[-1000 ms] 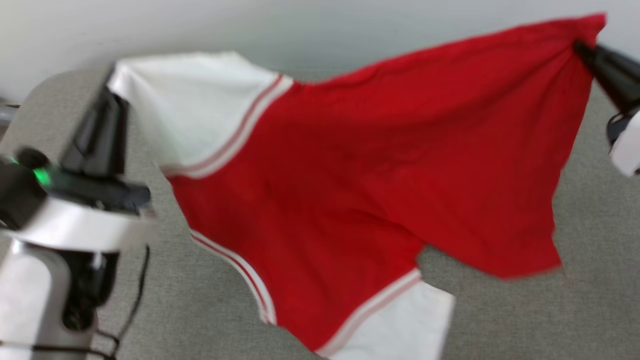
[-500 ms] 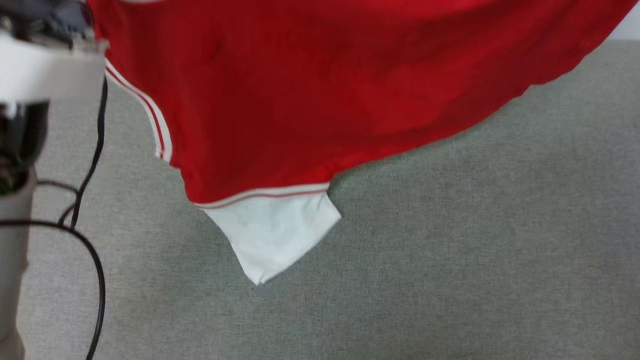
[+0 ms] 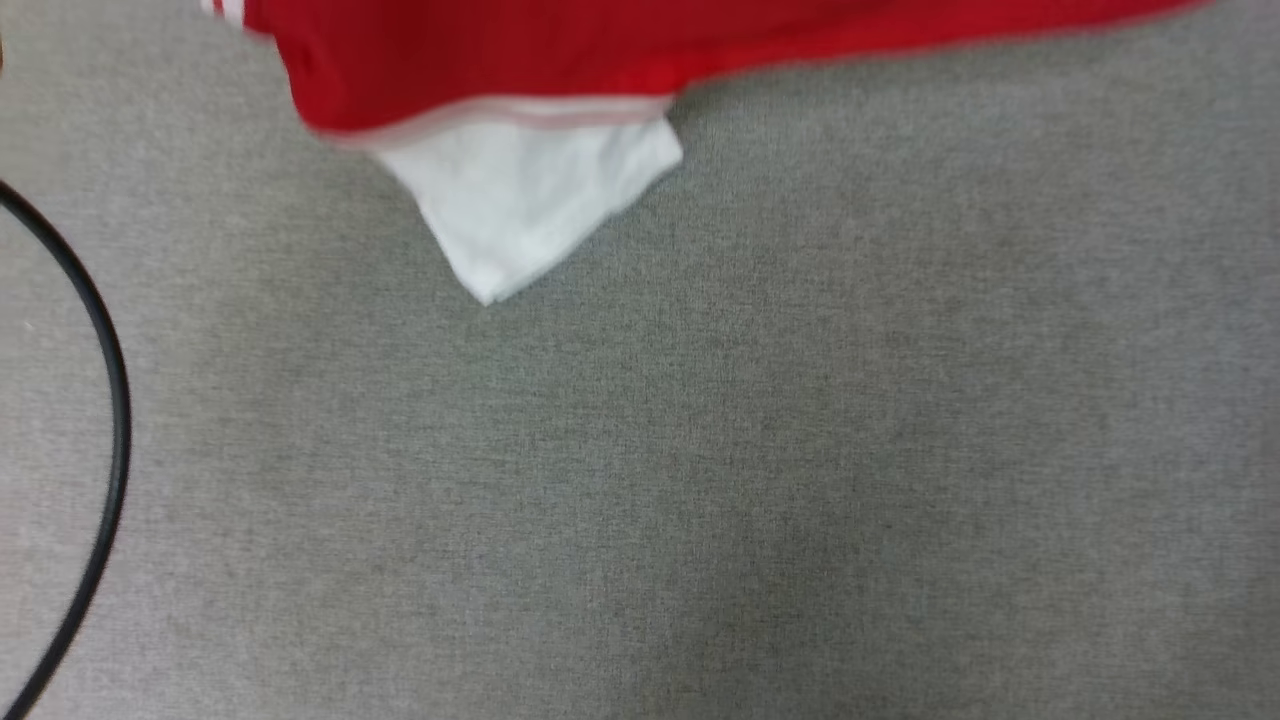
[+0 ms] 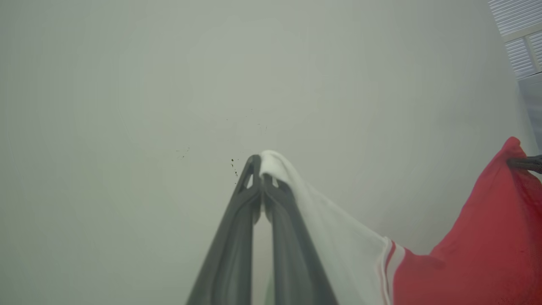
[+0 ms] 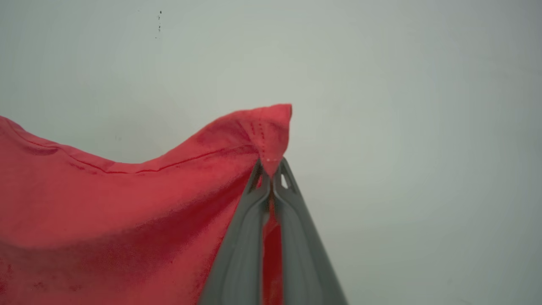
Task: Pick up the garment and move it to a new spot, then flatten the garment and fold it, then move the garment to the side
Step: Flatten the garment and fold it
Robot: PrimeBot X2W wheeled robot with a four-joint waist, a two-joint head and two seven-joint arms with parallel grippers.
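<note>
Shirt: the red shirt (image 3: 560, 45) hangs stretched between the two grippers, along the top edge of the head view and above the grey surface.
Lower edge: the red hem runs from the upper left to the upper right of the head view (blurred, so the stitching cannot be read there).
Sleeve: one white sleeve (image 3: 530, 200) hangs down below the striped trim (image 3: 500, 112). Its corner points at the surface, and whether it touches cannot be told.
Left gripper: the left gripper (image 4: 261, 180) has its jaws closed on the edge of the other white sleeve, and the cloth falls away to the right in its wrist view.
Right gripper: the right gripper (image 5: 271, 171) has its jaws closed on a red hemmed corner, with a peak of cloth standing above the fingertips.
Writing: the cloth facing each camera is plain red or plain white.
Open room: the grey surface (image 3: 720, 480) lies bare below the shirt, across most of the head view.
Cable: a black cable (image 3: 112, 400) curves along the left edge of that surface, well apart from the sleeve.
Background: a pale wall (image 4: 127, 106) stands behind both grippers, with a white slatted panel (image 4: 518, 38) in the upper right corner of the left wrist view.
</note>
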